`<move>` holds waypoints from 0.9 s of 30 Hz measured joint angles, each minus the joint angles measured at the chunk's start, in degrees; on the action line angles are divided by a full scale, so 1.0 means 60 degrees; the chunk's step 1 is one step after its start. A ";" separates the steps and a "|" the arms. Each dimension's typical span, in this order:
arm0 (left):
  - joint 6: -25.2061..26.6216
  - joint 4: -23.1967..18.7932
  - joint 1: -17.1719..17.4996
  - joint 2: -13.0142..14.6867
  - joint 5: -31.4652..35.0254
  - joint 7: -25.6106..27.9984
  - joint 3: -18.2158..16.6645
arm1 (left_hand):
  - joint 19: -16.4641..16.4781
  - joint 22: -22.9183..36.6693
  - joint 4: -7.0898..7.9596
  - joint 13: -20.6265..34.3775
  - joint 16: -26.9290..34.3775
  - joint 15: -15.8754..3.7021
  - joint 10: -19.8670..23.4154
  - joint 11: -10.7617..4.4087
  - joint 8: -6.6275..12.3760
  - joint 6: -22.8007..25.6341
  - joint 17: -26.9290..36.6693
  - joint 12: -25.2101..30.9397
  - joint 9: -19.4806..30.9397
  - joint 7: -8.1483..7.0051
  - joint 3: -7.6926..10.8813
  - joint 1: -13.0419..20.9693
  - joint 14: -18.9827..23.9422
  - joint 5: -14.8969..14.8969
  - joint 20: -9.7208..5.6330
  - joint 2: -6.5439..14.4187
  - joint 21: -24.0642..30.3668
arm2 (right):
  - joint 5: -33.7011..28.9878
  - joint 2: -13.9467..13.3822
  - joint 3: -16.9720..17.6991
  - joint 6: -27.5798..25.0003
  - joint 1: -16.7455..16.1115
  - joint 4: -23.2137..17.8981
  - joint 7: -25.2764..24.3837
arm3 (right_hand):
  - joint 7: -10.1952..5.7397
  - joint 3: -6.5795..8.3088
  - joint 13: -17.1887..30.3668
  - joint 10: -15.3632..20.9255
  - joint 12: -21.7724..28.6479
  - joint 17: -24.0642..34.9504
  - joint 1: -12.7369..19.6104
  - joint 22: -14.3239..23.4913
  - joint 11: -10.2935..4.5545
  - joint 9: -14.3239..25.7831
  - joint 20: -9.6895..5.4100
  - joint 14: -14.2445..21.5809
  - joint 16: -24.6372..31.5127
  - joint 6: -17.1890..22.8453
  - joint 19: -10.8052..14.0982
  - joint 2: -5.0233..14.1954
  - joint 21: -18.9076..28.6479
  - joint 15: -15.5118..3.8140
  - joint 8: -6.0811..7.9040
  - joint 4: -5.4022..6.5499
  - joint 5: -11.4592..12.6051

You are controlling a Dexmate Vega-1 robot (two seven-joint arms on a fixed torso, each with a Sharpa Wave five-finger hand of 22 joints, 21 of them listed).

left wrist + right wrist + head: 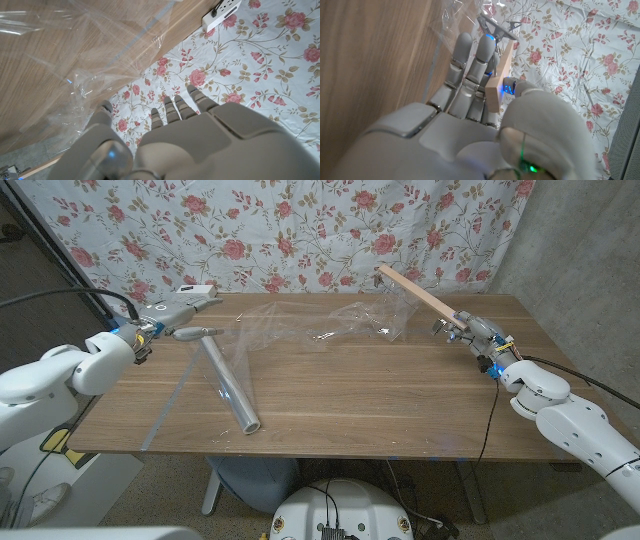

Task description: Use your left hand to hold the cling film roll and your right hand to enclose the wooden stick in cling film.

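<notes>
The cling film roll [228,385] lies slantwise on the left half of the wooden table [380,400]. A crumpled clear film sheet [330,325] runs from it toward the back right, seen up close as film [75,60]. My left hand [172,315] hovers by the roll's far end with its fingers [172,107] stretched out and nothing in them. My right hand [472,332] grips the near end of the wooden stick [420,295], which slants up and back over the film's far end. The stick [500,75] sits between thumb and fingers, with film [465,10] past its tip.
A floral curtain [300,230] hangs right behind the table. A white power strip [222,12] lies at the table's back left edge. A black cable [492,420] trails down from my right wrist over the front edge.
</notes>
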 measured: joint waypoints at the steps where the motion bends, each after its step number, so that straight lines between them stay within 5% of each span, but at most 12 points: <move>1: -0.0011 0.0000 0.0000 0.0000 0.0056 -0.0036 0.0000 | 0.0000 0.0000 0.0000 0.0000 0.0000 0.0000 0.0000 0.0000 0.0000 0.0000 -0.0003 0.0000 0.0000 0.0000 0.0000 0.0000 0.0000 0.0000 0.0000 0.0000 0.0000 | 0.0000 -0.0002 -0.0001 0.0000 0.0000 -0.0006 0.0000 | 0.0000 0.0000 0.0000 0.0000 0.0000 0.0000 0.0000 0.0000 0.0000 0.0000 0.0000 0.0000 0.0000 0.0000 0.0000 0.0000 0.0000 0.0000 -0.0001 0.0000 0.0000; 27: 0.0449 -0.0160 0.0105 -0.0055 0.1711 -0.1499 -0.0402 | -0.0261 0.0000 -0.0132 -0.0002 -0.0045 0.0157 -0.0089 0.0088 -0.0195 -0.0414 -0.0046 0.0000 0.0000 0.0103 0.0131 0.0075 -0.0158 -0.0036 0.0154 0.0073 0.0001 | -0.0057 -0.0013 -0.0144 -0.0178 0.0124 -0.0084 -0.0107 | 0.0000 0.0000 0.0001 0.0000 -0.0040 0.0001 0.0000 0.0000 0.0000 -0.0019 0.0000 -0.0059 0.0000 0.0000 0.0000 0.0000 0.0000 -0.0009 0.0064 0.0000 0.0002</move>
